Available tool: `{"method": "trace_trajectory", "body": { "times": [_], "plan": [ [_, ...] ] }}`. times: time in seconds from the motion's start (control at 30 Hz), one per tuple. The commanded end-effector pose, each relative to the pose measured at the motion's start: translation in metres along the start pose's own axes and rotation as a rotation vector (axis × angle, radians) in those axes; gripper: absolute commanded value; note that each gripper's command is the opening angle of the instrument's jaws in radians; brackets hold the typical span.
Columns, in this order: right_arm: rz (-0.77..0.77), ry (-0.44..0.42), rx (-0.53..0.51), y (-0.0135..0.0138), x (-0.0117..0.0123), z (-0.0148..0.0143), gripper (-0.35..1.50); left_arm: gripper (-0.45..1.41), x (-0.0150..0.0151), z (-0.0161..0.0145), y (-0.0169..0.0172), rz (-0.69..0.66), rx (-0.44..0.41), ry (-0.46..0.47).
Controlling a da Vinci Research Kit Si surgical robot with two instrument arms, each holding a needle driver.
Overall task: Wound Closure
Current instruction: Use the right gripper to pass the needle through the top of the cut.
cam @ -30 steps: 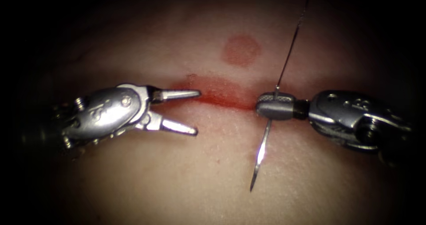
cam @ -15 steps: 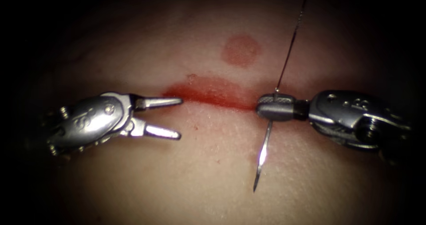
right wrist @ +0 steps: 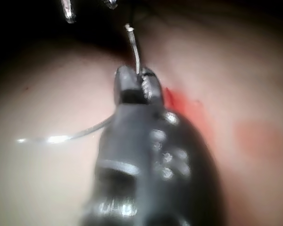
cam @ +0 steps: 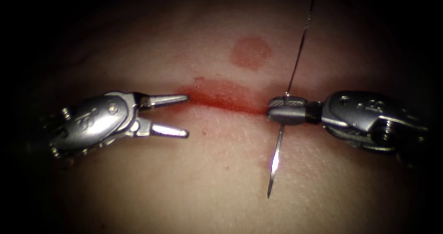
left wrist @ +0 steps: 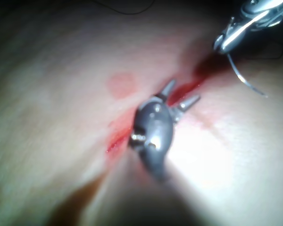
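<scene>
My right tool (cam: 286,110) is shut on the curved needle (cam: 276,158) near its thread end, at the right end of the cut (cam: 221,98). The needle hangs free above the near tissue (cam: 207,183), with its tip toward the front and not in the tissue. The thread (cam: 299,54) runs up and away from the jaws. My left tool (cam: 188,115) stands open at the cut's left end and holds nothing. The left wrist view has the open left tool (left wrist: 180,94) over the red cut, with the right tool (left wrist: 233,35) and needle (left wrist: 245,81) beyond. The right wrist view has the right tool (right wrist: 137,84) clamping the needle (right wrist: 134,49).
A round reddish mark (cam: 250,52) lies on the far tissue beyond the cut. Red fluid stains the cut's length. The left tool's open fingertips (right wrist: 68,12) show beyond the right tool in the right wrist view.
The left tool has drawn back to the left along the cut, still open. The right tool has stayed in place, and the needle tip has swung slightly right.
</scene>
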Motion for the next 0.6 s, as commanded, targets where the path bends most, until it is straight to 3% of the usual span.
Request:
{"method": "trace_trajectory", "body": {
  "times": [0.03, 0.3, 0.6],
  "plan": [
    [-0.009, 0.001, 0.0, -0.0001, -0.0001, 0.001, -0.35, 0.29, -0.0006, 0.0006, -0.0001, -0.001, 0.0, 0.0],
    [-0.097, 0.007, -0.03, -0.0002, 0.003, 0.0049, -0.35, 0.29, -0.0007, 0.0006, -0.0001, -0.01, 0.017, -0.032],
    [-0.197, 0.005, -0.048, 0.0005, 0.0042, 0.0079, -0.35, 0.27, -0.0006, 0.0009, -0.0001, -0.033, 0.053, -0.072]
  ]
}}
